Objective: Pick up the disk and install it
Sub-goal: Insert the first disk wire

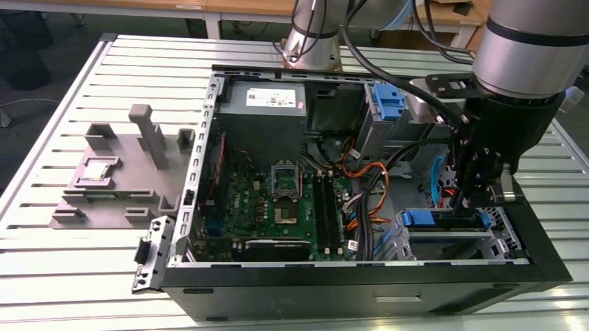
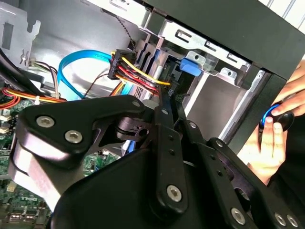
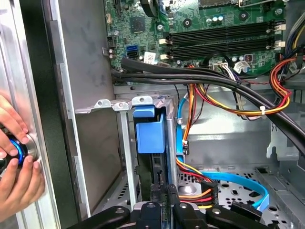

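Gripper (image 1: 471, 207) down in the PC case (image 1: 368, 283), right over the drive cage (image 3: 143, 107).
Fingers pinched on the disk (image 3: 150, 136), standing on edge in the cage slot.

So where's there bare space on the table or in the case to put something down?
Free: the slatted table around the grey fixture, at the exterior view's left of the computer case. Inside, the motherboard and cables crowd the middle, and the gripper fills the corner by the drive cage.

Robotics lab, slatted aluminium bench (image 1: 55, 248) (grey fixture (image 1: 115, 179)), open computer case (image 1: 368, 289)
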`<state>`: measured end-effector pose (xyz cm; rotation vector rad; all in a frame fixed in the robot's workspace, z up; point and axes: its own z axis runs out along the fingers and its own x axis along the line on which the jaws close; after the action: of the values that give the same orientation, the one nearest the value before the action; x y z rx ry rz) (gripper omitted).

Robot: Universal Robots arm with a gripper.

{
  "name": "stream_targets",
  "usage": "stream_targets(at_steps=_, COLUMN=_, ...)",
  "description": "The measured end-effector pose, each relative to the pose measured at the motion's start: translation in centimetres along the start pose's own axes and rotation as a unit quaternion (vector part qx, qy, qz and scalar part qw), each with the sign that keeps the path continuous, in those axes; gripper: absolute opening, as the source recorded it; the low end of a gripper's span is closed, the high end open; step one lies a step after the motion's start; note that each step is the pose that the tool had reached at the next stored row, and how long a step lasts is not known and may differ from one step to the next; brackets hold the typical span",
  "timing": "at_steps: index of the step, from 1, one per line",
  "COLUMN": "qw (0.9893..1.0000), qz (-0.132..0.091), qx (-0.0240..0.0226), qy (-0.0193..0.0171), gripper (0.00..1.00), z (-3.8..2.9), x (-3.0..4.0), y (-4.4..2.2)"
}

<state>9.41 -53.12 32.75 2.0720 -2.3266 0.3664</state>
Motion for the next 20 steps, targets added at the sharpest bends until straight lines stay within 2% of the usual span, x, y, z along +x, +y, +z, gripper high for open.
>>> stream_targets(at_steps=6, qw=1.0, qz=0.007, qx=-0.0012, qy=-0.0002, gripper=0.16, z=-0.31, x=0.05, y=-0.1)
stream_targets(at_steps=20, qw=1.0, qz=0.004, qx=-0.0028, qy=-0.0015, gripper=0.16, z=-0.22, x=0.2, y=-0.31)
